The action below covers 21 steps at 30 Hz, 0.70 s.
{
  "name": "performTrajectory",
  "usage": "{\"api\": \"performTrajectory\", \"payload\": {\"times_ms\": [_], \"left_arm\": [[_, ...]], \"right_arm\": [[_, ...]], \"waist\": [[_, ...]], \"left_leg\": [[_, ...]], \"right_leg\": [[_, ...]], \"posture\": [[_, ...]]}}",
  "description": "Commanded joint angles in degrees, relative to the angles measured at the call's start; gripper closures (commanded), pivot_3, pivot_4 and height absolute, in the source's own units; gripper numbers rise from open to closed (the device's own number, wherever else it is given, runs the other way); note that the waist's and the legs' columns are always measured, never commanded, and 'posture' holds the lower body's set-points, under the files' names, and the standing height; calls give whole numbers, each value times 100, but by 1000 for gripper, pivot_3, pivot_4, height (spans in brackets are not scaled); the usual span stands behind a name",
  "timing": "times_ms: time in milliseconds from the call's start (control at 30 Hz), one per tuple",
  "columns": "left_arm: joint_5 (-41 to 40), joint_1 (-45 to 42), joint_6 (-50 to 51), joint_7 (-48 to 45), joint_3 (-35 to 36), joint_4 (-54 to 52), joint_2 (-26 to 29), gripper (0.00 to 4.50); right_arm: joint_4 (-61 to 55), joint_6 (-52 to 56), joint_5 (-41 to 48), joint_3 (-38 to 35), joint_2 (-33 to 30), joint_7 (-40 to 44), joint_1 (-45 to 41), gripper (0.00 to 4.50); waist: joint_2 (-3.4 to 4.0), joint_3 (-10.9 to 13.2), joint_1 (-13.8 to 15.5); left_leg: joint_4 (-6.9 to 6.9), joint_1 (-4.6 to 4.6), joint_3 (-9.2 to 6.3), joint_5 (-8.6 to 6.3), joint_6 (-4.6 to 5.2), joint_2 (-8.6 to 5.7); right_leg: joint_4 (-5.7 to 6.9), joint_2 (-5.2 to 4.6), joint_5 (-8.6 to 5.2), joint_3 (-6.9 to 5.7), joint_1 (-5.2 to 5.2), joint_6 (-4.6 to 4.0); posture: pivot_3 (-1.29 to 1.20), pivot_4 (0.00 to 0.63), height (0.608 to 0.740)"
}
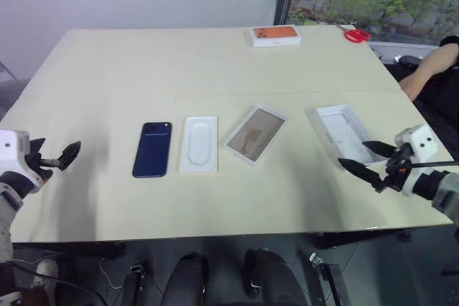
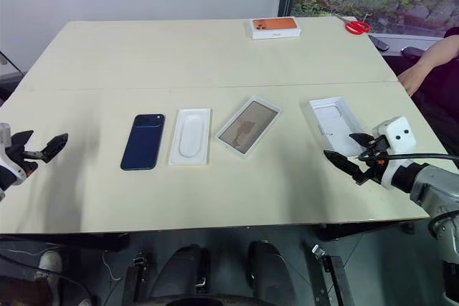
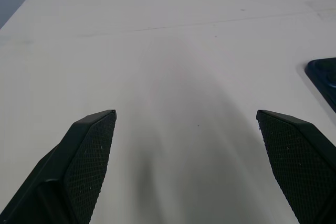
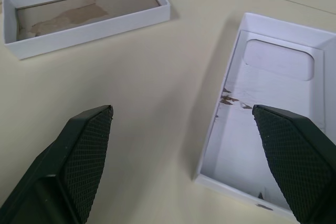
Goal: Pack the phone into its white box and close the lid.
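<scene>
The dark navy phone [image 1: 153,149] lies flat on the cream table [image 1: 215,62], back up, left of centre. The white box [image 1: 256,135], a tray with a grey-brown floor, sits askew near the middle and also appears in the right wrist view [image 4: 84,11]. The lid [image 1: 343,132] lies inside-up at the right [image 4: 268,108]. My left gripper [image 1: 56,155] hovers open at the table's left edge, well left of the phone [image 3: 325,77]. My right gripper [image 1: 367,159] is open just in front of the lid, empty.
A flat white insert [image 1: 199,143] with an oval recess lies between phone and box. A white box with an orange phone picture [image 1: 275,35] and red scissors [image 1: 356,34] sit at the far edge. A person's arm [image 1: 430,68] rests at the far right.
</scene>
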Motion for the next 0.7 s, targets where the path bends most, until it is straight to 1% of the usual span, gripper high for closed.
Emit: {"api": "performTrajectory", "payload": {"times_ms": [33, 333, 367, 533, 633, 700], "left_arm": [[-65, -76, -60, 25, 74, -203, 69, 0], [-140, -163, 71, 95, 10, -438, -13, 0], [-233, -291, 193, 210, -16, -530, -109, 0], [-454, -606, 655, 548, -620, -1368, -611, 0], [-523, -895, 907, 745, -963, -1619, -882, 0], [-549, -1163, 1134, 870, -1159, -1640, -956, 0]], "right_arm": [[-61, -124, 32, -36, -104, 37, -168, 54], [-365, -75, 26, 302, -90, -17, -351, 54], [-416, -73, 33, 403, -48, -55, -422, 54], [-418, -44, -1, 774, 98, -217, -774, 54], [-523, 27, 55, 897, 158, -324, -919, 54], [-639, 146, 258, 875, 294, -435, -1007, 54]], "waist": [[0, 0, 0], [0, 0, 0], [0, 0, -1], [0, 0, 10], [-1, 0, 6], [-2, 0, 6]], "left_leg": [[0, 0, 0, 0, 0, 0], [0, 0, 0, 0, 0, 0], [0, 0, 0, 0, 0, 0], [2, 0, -1, 0, 0, -2], [2, -1, -1, 0, 0, -6], [2, -1, -3, 0, 0, -6]], "right_leg": [[0, 0, 0, 0, 0, 0], [0, -1, 1, 0, 0, 2], [0, -2, 1, 0, 0, 2], [1, 1, 3, 0, 3, 3], [0, 0, 3, 0, 5, 5], [2, 1, 3, 0, 4, 5]], "posture": [[0, 150, 740], [0, 150, 740], [0, 150, 740], [0, 150, 740], [0, 150, 740], [0, 150, 740]]}}
